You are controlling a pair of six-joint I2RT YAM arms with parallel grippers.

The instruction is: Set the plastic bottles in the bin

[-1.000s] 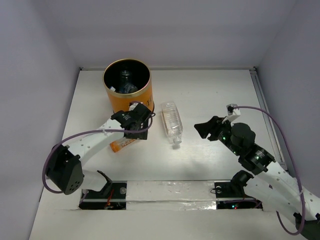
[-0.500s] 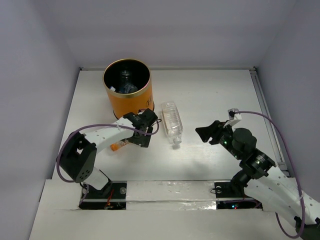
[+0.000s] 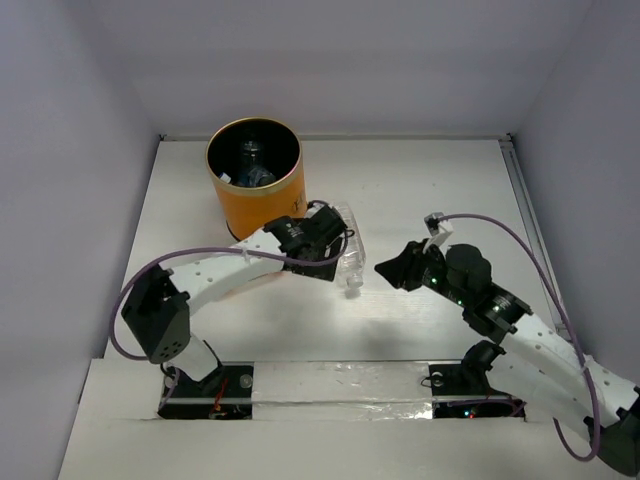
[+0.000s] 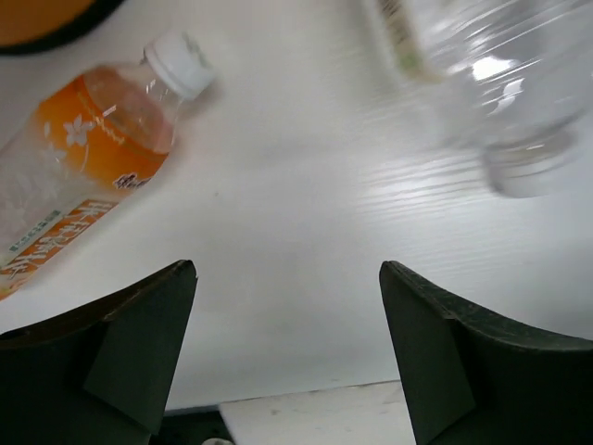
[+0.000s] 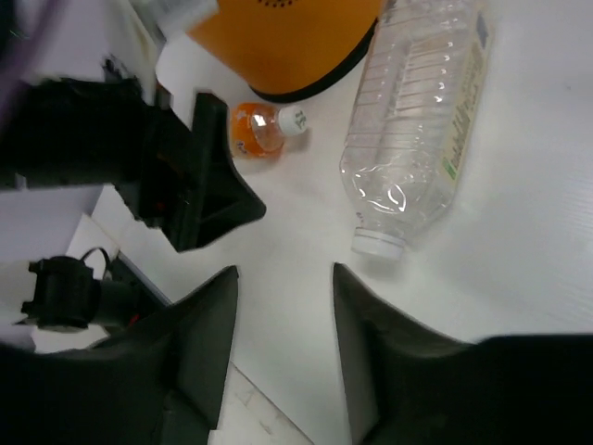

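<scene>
The orange-yellow bin (image 3: pixel 262 203) stands at the back left with clear bottles (image 3: pixel 250 165) inside. A large ribbed clear bottle (image 3: pixel 349 250) lies on its side right of the bin, white cap toward the front; it also shows in the left wrist view (image 4: pixel 482 83) and the right wrist view (image 5: pixel 417 120). An orange bottle (image 4: pixel 83 176) lies by the bin's base (image 5: pixel 287 37), hidden under my left arm in the top view. My left gripper (image 3: pixel 332 245) is open and empty beside the clear bottle's left side. My right gripper (image 3: pixel 390 268) is open and empty just right of the bottle's cap.
White walls close the table on the left, back and right. A taped strip (image 3: pixel 340 385) runs along the front edge by the arm bases. My left gripper's black fingers (image 5: pixel 199 181) show in the right wrist view, left of the clear bottle's cap.
My left gripper has moved right, from over the orange bottle to the clear ribbed bottle's left side. My right gripper has moved left toward the bottle's cap.
</scene>
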